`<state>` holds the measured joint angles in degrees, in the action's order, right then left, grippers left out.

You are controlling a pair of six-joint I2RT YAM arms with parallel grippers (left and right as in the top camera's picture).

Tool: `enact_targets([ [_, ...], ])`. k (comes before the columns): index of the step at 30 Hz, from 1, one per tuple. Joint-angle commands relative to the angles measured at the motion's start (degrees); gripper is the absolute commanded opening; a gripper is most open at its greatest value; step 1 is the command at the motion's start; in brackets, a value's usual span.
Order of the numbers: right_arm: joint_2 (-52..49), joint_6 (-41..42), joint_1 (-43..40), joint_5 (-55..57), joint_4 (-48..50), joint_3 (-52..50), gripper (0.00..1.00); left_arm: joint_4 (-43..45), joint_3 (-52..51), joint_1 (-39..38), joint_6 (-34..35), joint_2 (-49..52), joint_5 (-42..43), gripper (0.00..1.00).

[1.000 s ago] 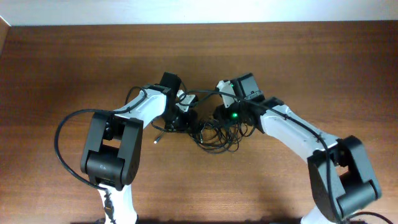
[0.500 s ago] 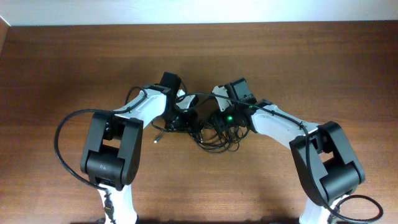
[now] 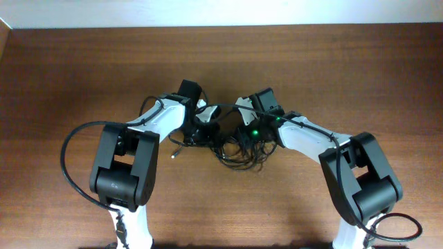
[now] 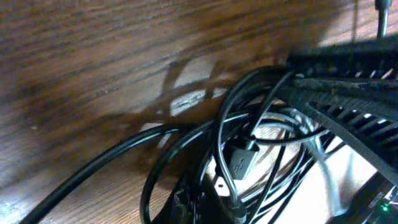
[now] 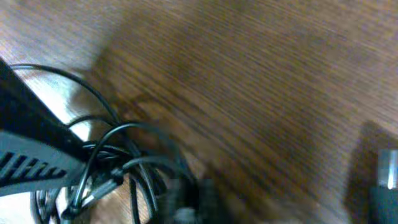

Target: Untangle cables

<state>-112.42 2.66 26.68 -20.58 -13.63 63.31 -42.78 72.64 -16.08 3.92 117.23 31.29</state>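
The cables (image 3: 239,149) are a knotted bundle of thin black wires at the table's middle, between both arms. My left gripper (image 3: 201,131) is at the bundle's left edge. In the left wrist view its dark fingers (image 4: 208,202) sit close together among the strands, shut on the cables (image 4: 249,143), beside a USB plug (image 4: 239,163). My right gripper (image 3: 246,131) is at the bundle's top right. The right wrist view is blurred. Its fingers (image 5: 189,199) look shut, with cable loops (image 5: 134,168) against them. A thin strand (image 3: 223,105) arches between the two grippers.
The wooden table (image 3: 332,69) runs to a pale wall strip at the back. A loose metal-tipped plug (image 3: 174,155) lies left of the bundle. The left arm's thick black cable (image 3: 68,155) loops out to the left. The two arms nearly touch.
My right gripper has swung left, closer to the left gripper and the bundle. The strand between the grippers arches slightly less. The left arm has not moved.
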Motion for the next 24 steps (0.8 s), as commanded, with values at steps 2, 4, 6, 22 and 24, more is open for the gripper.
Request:
enact_targets([
  [2,-0.7,4.3,-0.4,0.5,-0.5,-0.5,0.04,0.1,-1.0,0.4,-0.9,1.0,-1.7,0.0],
  [4,1.5,7.6,-1.7,-1.5,-0.9,-0.5,0.04,0.1,-1.0,0.4,-0.9,1.0,-1.7,0.0],
  [6,4.8,12.1,-3.7,-2.9,-1.2,-0.5,0.04,0.1,-1.0,0.4,-0.9,1.0,-1.7,0.0],
  [22,9.1,19.3,-13.0,8.9,-22.2,2.5,0.04,0.1,-1.0,0.4,-0.9,1.0,-1.7,0.0],
  [24,9.7,19.3,-15.3,12.0,-26.5,2.6,0.04,0.1,-1.0,0.4,-0.9,1.0,-1.7,0.0],
])
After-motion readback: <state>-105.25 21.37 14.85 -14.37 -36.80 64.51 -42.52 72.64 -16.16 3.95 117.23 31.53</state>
